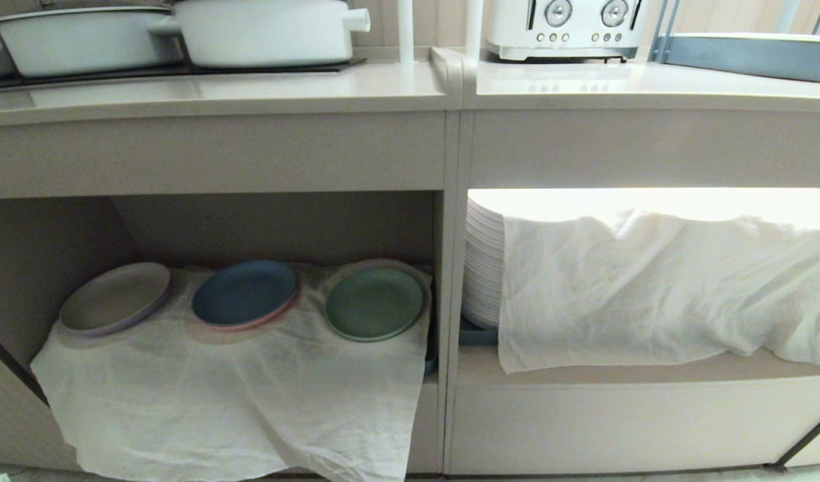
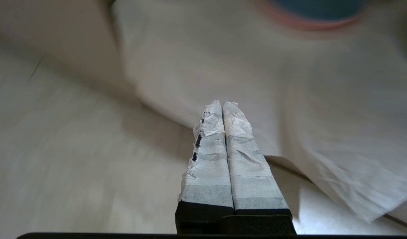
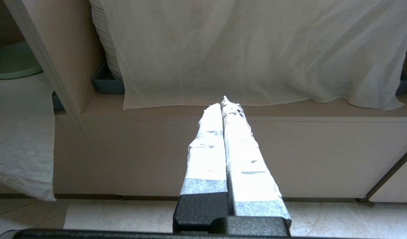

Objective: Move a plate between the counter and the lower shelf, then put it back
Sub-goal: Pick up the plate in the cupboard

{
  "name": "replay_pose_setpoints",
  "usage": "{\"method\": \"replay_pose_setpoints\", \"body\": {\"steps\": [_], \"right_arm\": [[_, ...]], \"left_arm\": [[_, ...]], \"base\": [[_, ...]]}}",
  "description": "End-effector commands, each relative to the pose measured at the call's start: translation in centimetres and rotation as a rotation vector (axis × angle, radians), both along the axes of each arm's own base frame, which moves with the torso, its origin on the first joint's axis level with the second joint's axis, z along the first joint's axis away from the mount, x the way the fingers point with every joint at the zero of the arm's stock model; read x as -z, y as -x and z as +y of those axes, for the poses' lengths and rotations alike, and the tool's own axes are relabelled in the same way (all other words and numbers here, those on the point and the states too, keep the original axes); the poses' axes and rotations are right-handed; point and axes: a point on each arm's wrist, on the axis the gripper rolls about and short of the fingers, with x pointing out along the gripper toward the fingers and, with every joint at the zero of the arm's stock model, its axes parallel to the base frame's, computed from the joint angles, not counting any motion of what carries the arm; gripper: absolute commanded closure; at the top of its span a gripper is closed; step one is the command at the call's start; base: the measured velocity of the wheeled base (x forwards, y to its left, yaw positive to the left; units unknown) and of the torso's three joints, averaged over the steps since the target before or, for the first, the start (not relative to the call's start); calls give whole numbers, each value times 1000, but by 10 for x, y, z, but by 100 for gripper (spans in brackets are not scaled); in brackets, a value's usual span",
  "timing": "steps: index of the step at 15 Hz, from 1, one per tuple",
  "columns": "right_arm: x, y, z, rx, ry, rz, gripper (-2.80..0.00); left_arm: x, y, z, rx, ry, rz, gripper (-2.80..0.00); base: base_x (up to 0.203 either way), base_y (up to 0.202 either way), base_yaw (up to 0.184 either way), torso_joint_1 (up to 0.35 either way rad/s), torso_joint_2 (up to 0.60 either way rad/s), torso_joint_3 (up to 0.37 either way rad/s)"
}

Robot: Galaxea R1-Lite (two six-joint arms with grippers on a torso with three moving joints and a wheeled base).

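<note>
The mint-green plate (image 1: pixel 375 302) lies on the thin white cloth (image 1: pixel 249 395) at the right end of the lower shelf (image 1: pixel 35 268), and its edge (image 3: pixel 10 63) also shows in the right wrist view. The beige counter (image 1: pixel 215 90) runs above the shelf. Neither arm shows in the head view. My left gripper (image 2: pixel 222 104) is shut and empty, low in front of the hanging cloth (image 2: pixel 256 83). My right gripper (image 3: pixel 224 102) is shut and empty too, pointing at the cabinet base below the neighbouring bay.
A blue plate (image 1: pixel 244 293) and an off-white plate (image 1: pixel 115 298) lie left of the green one. Two white pots (image 1: pixel 262 30) stand on the hob, a toaster (image 1: pixel 563 27) to the right. A tall white plate stack (image 1: pixel 484 268) under a cloth (image 1: pixel 650 288) fills the right bay.
</note>
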Motion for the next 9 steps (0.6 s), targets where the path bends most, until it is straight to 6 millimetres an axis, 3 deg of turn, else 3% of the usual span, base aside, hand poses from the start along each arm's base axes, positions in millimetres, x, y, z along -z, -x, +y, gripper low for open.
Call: {"method": "replay_pose_setpoints", "body": {"steps": [1, 9], "right_arm": [[0, 0, 0, 0, 0, 0, 0], [0, 0, 0, 0, 0, 0, 0]], "left_arm": [[6, 21, -4, 116, -22, -139, 0], [15, 27, -7, 226, -22, -107, 0]], "base": [[0, 0, 0, 0, 0, 0], [0, 0, 0, 0, 0, 0]]}}
